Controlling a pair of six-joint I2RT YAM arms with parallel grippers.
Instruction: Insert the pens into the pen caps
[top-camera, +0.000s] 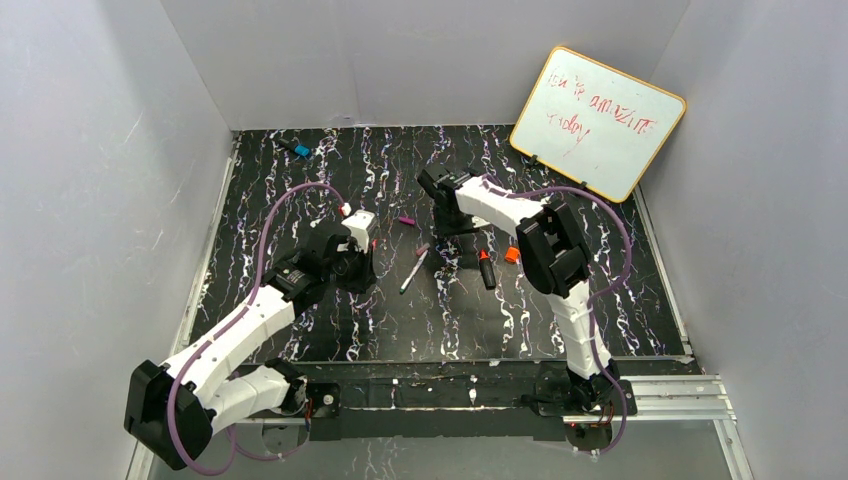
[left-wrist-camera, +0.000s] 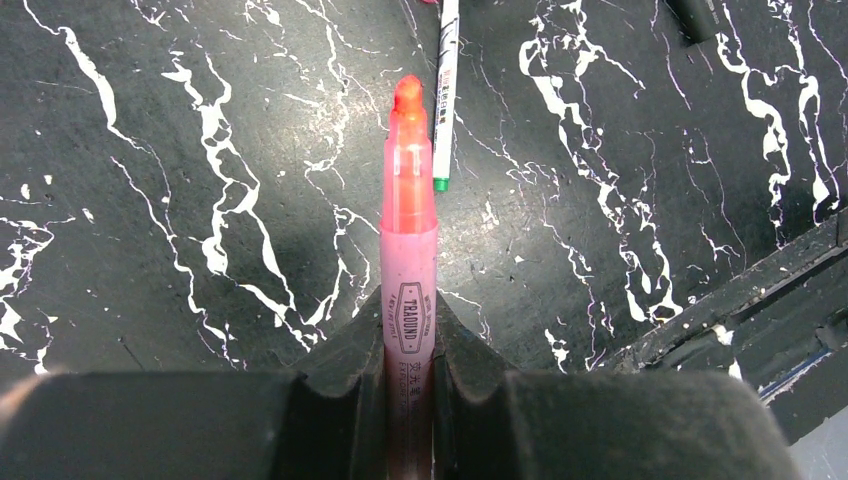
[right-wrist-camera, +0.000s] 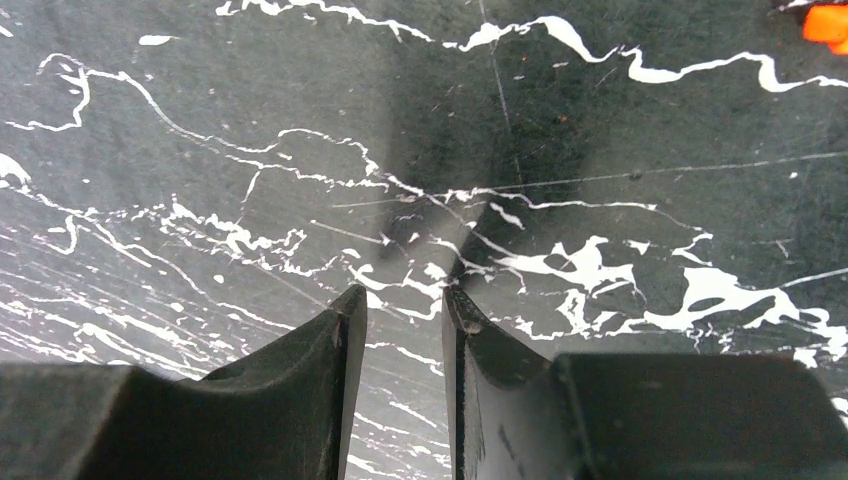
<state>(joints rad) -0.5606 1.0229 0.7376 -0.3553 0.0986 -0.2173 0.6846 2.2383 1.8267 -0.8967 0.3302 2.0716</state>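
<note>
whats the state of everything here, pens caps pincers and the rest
left pincer: shut on the pink pen
pink pen: uncapped, gripped by its barrel
right pincer: open, empty
white pen: lying loose, uncapped
black marker: lying loose, orange-red end bare
orange cap: loose, on no pen
magenta cap: loose, on no pen
whiteboard: propped up, written on
</note>
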